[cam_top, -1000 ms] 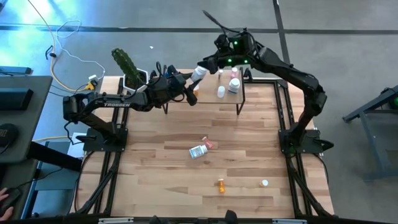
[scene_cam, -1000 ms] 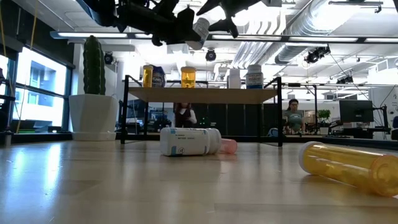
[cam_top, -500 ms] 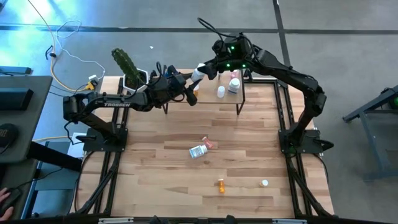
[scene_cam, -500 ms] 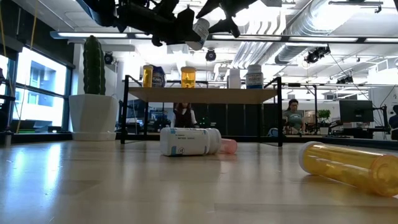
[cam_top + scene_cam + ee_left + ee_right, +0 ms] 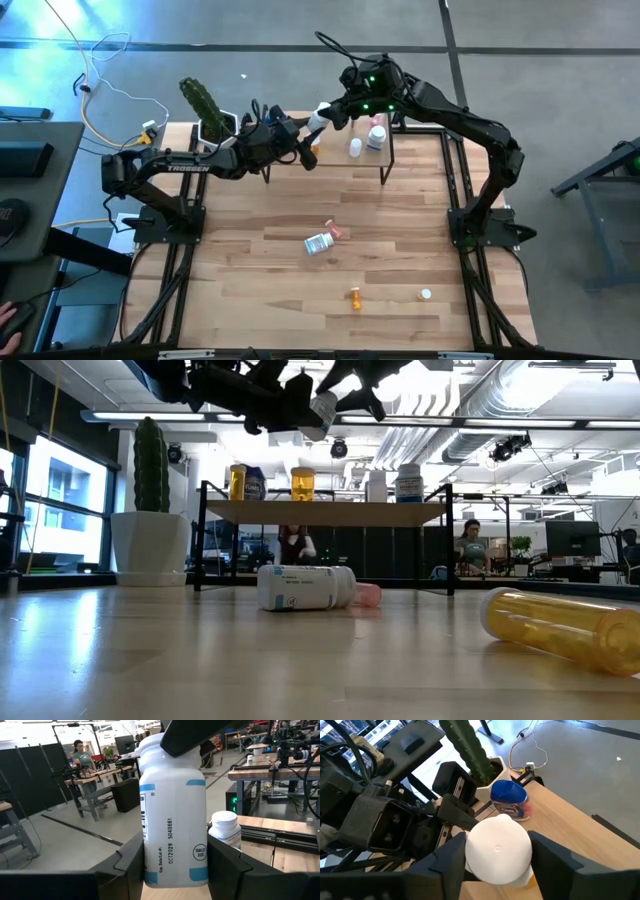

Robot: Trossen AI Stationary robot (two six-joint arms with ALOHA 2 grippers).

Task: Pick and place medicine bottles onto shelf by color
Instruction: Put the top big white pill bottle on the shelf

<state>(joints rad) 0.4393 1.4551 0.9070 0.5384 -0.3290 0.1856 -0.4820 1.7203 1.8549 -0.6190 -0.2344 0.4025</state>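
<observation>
The left gripper (image 5: 300,150) is held above the left end of the shelf (image 5: 385,150), its 2 fingers (image 5: 130,862) clamped on the sides of a white bottle (image 5: 172,815) with blue bands on its label, which is carried upright in the air — seen in the low view (image 5: 322,407) well above the shelf board. The right gripper (image 5: 328,115) is reached across from the other side to the same bottle, and its fingers (image 5: 552,855) are set on either side of the white cap (image 5: 497,850); whether the cap is already squeezed cannot be told. Just beside the held bottle, a smaller white-capped bottle (image 5: 226,829) is seen standing on the shelf. Near the shelf's left end a blue-capped bottle (image 5: 508,799) is stood, and beyond it a green cactus (image 5: 203,105) in a white pot. Along the shelf top, orange bottles (image 5: 302,484) and white bottles (image 5: 408,483) are lined upright. Well in front of the shelf, a white labelled bottle (image 5: 318,243) is lying on its side on the table (image 5: 250,290), touching a pink bottle (image 5: 338,232), while an orange bottle (image 5: 355,297) and a white vial (image 5: 426,294) are lying nearer the front edge.
</observation>
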